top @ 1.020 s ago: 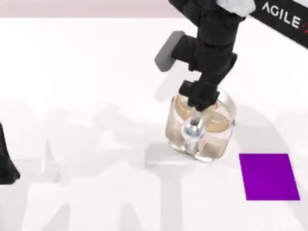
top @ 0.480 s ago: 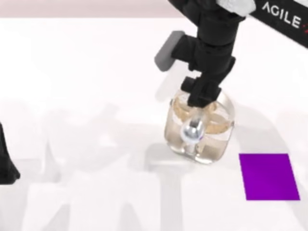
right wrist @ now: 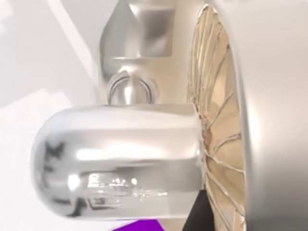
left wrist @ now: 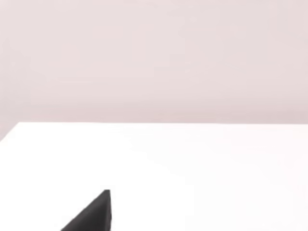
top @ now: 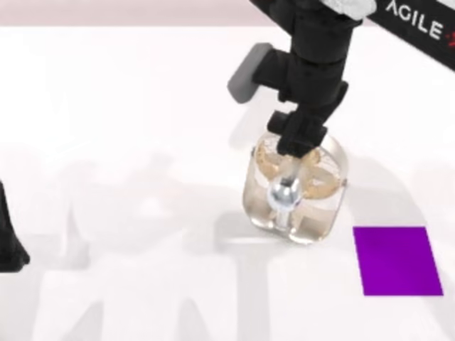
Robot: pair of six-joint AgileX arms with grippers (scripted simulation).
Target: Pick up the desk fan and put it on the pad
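Observation:
The desk fan [top: 295, 192] has a silvery-beige ring, golden blades and a chrome ball hub [top: 282, 192], and sits right of the table's middle. My right gripper [top: 297, 145] comes down from the far side and is shut on the ring's far rim. The right wrist view is filled by the chrome hub [right wrist: 120, 161] and the ring [right wrist: 269, 120], with one black finger [right wrist: 198, 215] against the golden grille. The purple pad [top: 397, 260] lies flat to the fan's right and nearer the front, apart from it; a corner of this pad [right wrist: 139, 225] shows below the hub. My left gripper [top: 8, 245] is parked at the left edge.
The white tabletop [top: 142, 106] spreads left of the fan and behind it. A grey block on the right arm's wrist [top: 247, 71] juts out to the left above the fan. The left wrist view shows only white table, a pale wall and a black tip at the bottom edge.
The right gripper has shifted slightly toward the far side while still holding the fan. The fan looks a little larger and has stayed in about the same place. The left arm has not moved.

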